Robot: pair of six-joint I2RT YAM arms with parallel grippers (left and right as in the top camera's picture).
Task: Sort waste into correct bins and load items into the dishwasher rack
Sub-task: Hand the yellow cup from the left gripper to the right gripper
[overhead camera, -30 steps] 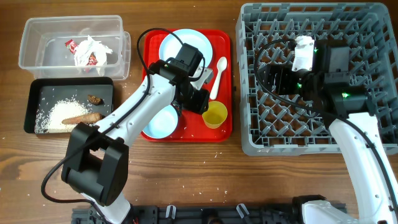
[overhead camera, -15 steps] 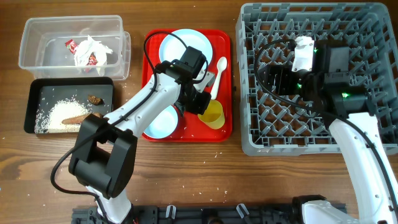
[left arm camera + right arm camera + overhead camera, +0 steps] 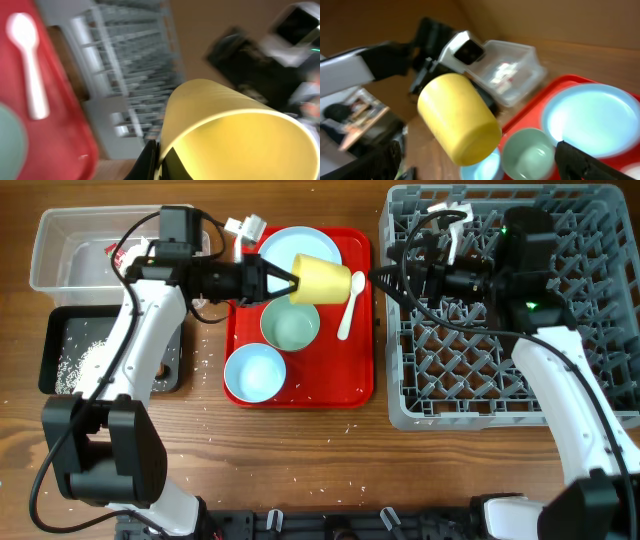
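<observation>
Overhead: left tool [image 3: 290,281] clamped on yellow cup [image 3: 320,278], held sideways over red tray [image 3: 350,385], upper centre. Right wrist also shows right tool [image 3: 477,152] spread wide, empty.

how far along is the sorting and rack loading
Done: crumpled white wrappers in the clear plastic tub, rice-like grains in the black tray. In hand: left gripper holds the yellow cup. Left: pale blue plate, two pale bowls, white plastic spoon; the grey pegged rack shows no dishes.
</observation>
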